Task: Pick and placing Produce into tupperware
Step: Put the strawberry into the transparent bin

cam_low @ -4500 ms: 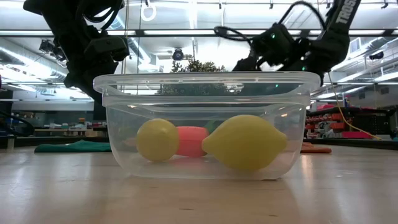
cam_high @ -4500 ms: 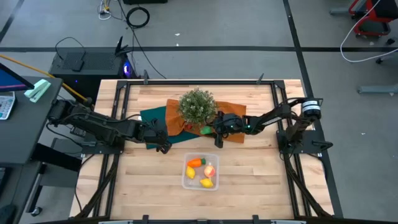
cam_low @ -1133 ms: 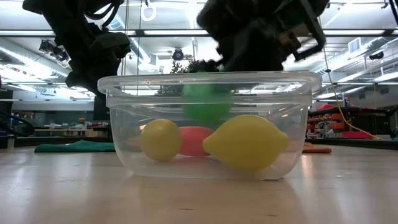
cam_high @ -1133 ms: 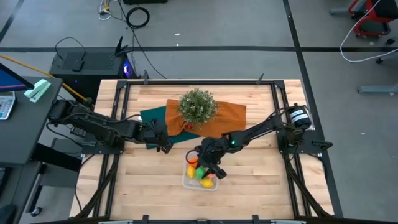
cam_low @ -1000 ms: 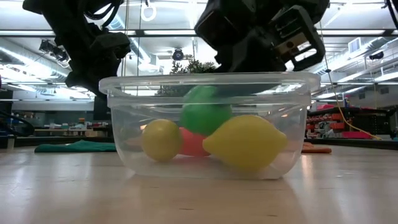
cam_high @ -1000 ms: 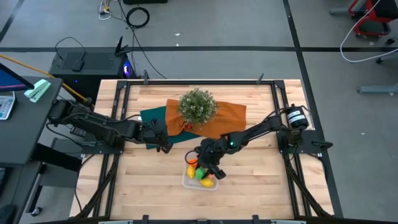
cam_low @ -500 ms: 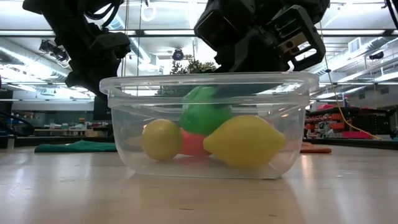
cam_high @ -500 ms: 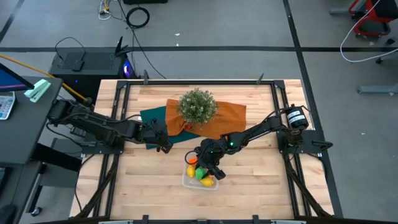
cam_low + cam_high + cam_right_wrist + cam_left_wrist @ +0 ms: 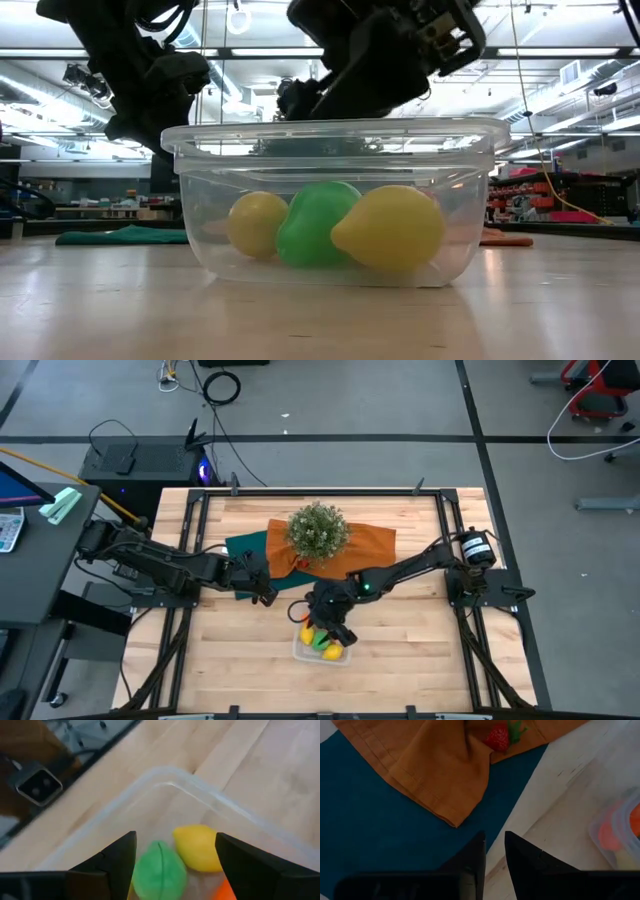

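Note:
The clear tupperware [image 9: 297,652] stands near the table's front middle. In it lie two yellow lemons [image 9: 255,224] [image 9: 390,228], the green piece [image 9: 315,226] between them on the box floor, and the orange carrot [image 9: 307,631]. The carrot shows through the box wall in the left wrist view [image 9: 605,837]. My right gripper [image 9: 175,836] is open just above the box rim [image 9: 200,782], over the green piece [image 9: 159,870], and touches nothing. My left gripper [image 9: 265,592] hovers over the edge of the teal cloth [image 9: 380,830], empty, its fingers [image 9: 520,860] a narrow gap apart.
A bushy green plant [image 9: 318,530] stands at the far middle on an orange cloth [image 9: 368,543] and a teal cloth [image 9: 248,550]. A toy strawberry [image 9: 498,737] lies on the orange cloth. Bare wood lies to the left and right of the box.
The green piece has gone from my right gripper to the box floor, between the two lemons. My right gripper has moved from beside the plant to over the box.

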`<state>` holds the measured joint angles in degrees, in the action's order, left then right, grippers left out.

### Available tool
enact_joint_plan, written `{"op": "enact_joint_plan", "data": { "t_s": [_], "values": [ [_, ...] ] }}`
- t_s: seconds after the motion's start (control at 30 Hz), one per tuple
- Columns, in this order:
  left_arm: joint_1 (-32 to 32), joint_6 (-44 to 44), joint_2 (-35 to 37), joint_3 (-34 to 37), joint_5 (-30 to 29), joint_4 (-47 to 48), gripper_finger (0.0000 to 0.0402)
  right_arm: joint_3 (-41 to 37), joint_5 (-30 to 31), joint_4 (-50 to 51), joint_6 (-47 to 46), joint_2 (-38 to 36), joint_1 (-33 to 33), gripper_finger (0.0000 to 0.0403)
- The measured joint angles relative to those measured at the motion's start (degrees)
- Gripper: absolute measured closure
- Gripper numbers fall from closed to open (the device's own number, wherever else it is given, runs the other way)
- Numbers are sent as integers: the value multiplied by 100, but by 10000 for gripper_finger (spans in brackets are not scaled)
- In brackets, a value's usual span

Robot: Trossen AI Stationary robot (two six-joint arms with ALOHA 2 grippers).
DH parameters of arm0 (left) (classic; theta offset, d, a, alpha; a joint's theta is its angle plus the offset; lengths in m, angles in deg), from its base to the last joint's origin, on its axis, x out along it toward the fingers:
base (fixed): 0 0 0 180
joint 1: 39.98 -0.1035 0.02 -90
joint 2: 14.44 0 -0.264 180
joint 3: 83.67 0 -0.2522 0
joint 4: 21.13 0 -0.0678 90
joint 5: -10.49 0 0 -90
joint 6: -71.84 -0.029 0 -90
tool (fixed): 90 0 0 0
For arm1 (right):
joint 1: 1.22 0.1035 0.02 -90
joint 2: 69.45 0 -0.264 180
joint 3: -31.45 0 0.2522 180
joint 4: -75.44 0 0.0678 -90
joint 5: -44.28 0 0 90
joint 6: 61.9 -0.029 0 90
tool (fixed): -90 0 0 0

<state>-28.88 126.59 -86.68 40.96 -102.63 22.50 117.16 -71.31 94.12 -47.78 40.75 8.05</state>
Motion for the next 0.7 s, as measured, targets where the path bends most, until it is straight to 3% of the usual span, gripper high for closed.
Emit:
{"op": "enact_joint_plan", "data": {
  "t_s": [0.13,0.43,0.7],
  "values": [
    [-1,-2,1,0,0,0,326,357,190,1073,600,-2,-152,173],
    [-1,4,-1,0,1,33,328,355,91,2761,518,-526,-679,204],
    [-1,1,-1,0,-39,51,324,350,-238,2288,157,-1503,-721,229]
  ]
}}
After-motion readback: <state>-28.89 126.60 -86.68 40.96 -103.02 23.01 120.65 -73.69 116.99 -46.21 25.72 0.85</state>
